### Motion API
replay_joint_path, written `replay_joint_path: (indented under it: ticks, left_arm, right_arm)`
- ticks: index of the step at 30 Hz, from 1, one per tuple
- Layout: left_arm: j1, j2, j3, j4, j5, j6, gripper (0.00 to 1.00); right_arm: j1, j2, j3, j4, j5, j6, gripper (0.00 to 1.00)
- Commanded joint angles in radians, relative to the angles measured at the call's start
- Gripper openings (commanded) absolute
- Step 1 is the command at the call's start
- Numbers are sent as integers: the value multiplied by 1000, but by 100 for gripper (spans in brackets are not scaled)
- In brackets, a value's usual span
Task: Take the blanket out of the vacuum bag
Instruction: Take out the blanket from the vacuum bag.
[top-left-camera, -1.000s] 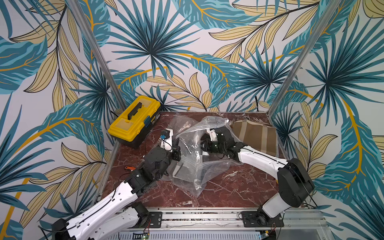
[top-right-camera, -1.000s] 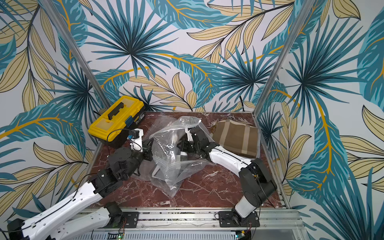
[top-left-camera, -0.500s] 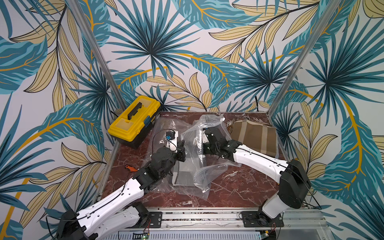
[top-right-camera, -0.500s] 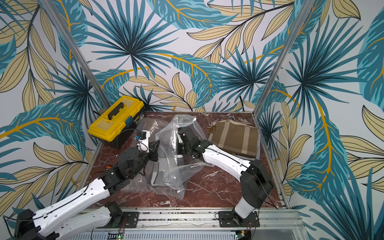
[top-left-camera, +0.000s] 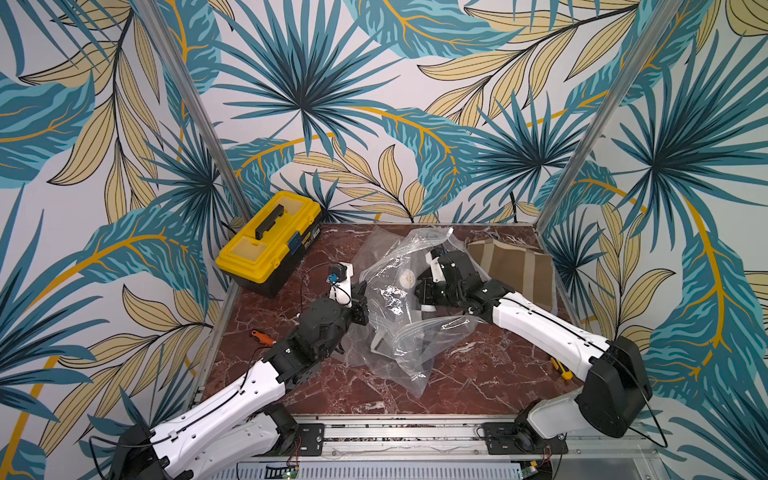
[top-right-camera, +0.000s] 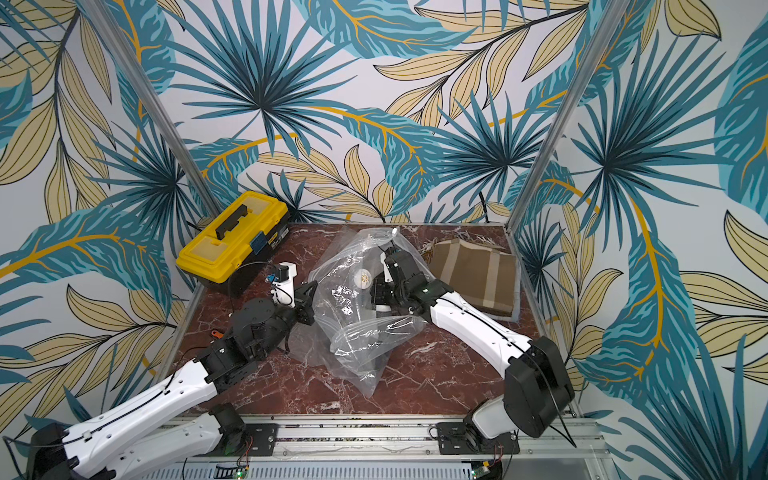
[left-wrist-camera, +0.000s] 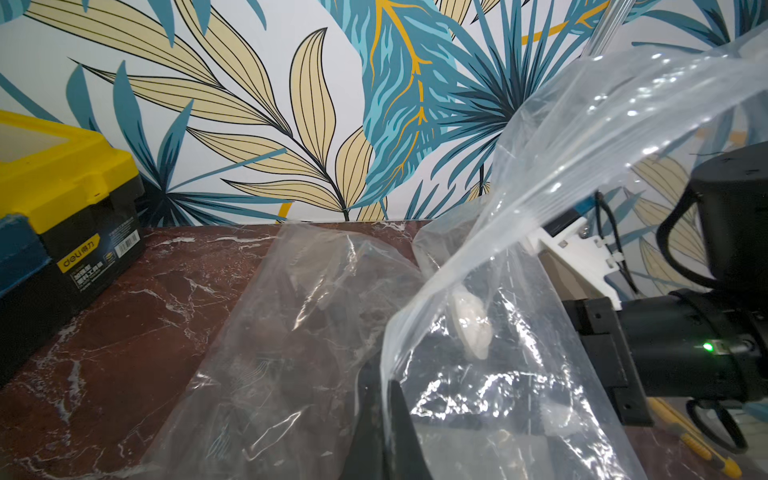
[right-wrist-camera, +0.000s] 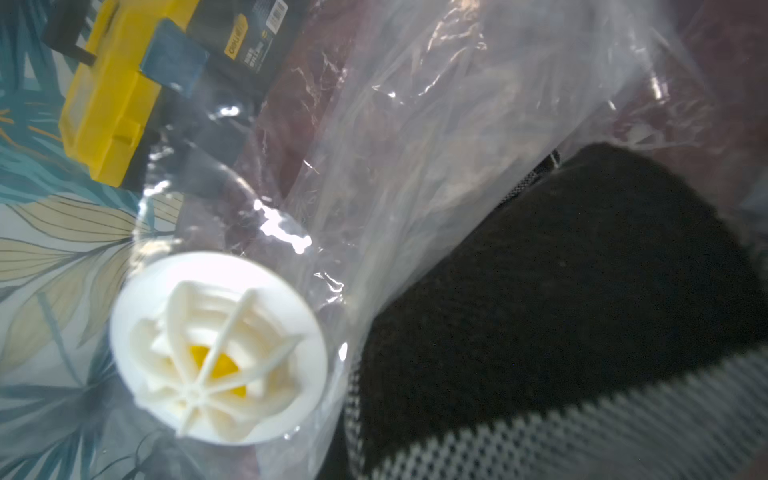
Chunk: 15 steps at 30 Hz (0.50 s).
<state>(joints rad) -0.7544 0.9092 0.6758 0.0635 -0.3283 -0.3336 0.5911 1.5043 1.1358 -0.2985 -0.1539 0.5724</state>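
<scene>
A dark red, white-veined marble tabletop fills the floor of the cell. At its middle lies a large clear crumpled plastic vacuum bag, glossy and creased. Part of the film heaps on the surface and part rises in a loose peak toward the back wall. A grey-and-white cloth shows inside it in both top views. The folded olive-brown blanket with pale beige stripes and a fringed edge lies flat outside the bag. It sits at the far right corner of the tabletop, just beside the bag's raised part. A yellow-and-black plastic toolbox with a black handle stands closed at the far left corner. The left gripper has its dark fingers pressed together on an edge of the bag's film, which stretches up from them. The right gripper sits wrapped in the lifted film, its jaws nearly together and seemingly pinching the cloth. A round white valve with spokes and a yellow centre sits in the bag's wall near it. A small orange-handled tool lies near the left edge, and a yellow utility knife near the right.
</scene>
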Motion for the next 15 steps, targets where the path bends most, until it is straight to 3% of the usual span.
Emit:
replay_joint_path:
  ticks: [1, 8, 15]
  left_arm:
    - [5, 0, -4, -7, -1, -7, 0]
    - [7, 10, -24, 24, -31, -7, 0]
    - [8, 80, 1, 16, -235, -1, 0]
  right_arm:
    - [6, 11, -15, 142, -89, 47, 0]
    - [32, -24, 72, -21, -31, 48, 0]
    - [54, -110, 58, -91, -11, 104, 0]
